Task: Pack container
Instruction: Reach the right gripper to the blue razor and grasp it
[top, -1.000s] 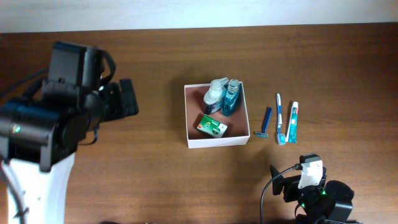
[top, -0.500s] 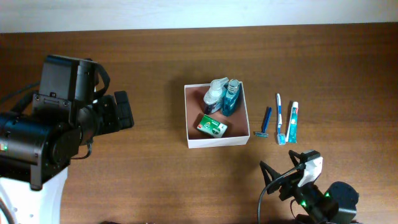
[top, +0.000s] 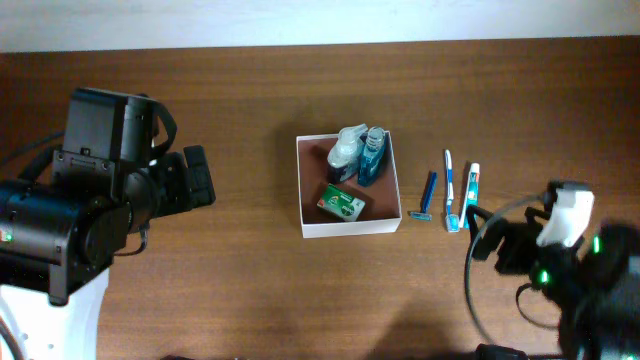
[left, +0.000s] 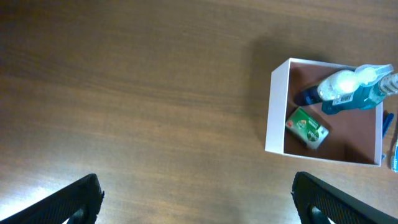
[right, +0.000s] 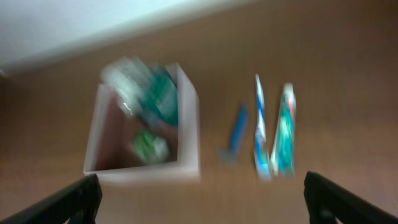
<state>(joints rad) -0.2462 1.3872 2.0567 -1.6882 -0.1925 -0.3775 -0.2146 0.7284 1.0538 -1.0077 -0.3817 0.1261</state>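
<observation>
The container (top: 349, 228) is a square white box with a reddish-brown inside, at the table's middle. It holds a white spray bottle (top: 346, 150), a blue bottle (top: 372, 157) and a green soap box (top: 342, 203). It also shows in the left wrist view (left: 277, 112) and, blurred, in the right wrist view (right: 186, 124). To its right lie a blue razor (top: 427, 195), a toothbrush (top: 450, 190) and a toothpaste tube (top: 470, 197). My left gripper (left: 199, 199) is open and empty, far left of the box. My right gripper (right: 202, 199) is open and empty, just to the right of the three loose items.
The brown wooden table (top: 250, 90) ends at a pale wall along the back edge. The left arm's bulk (top: 90, 200) fills the left side. The right arm (top: 570, 270) with its cable is at the front right corner.
My right arm has risen and swung from the front edge to the right, toward the loose toiletries; its view is motion-blurred. The left arm shifted slightly left, then stopped.
</observation>
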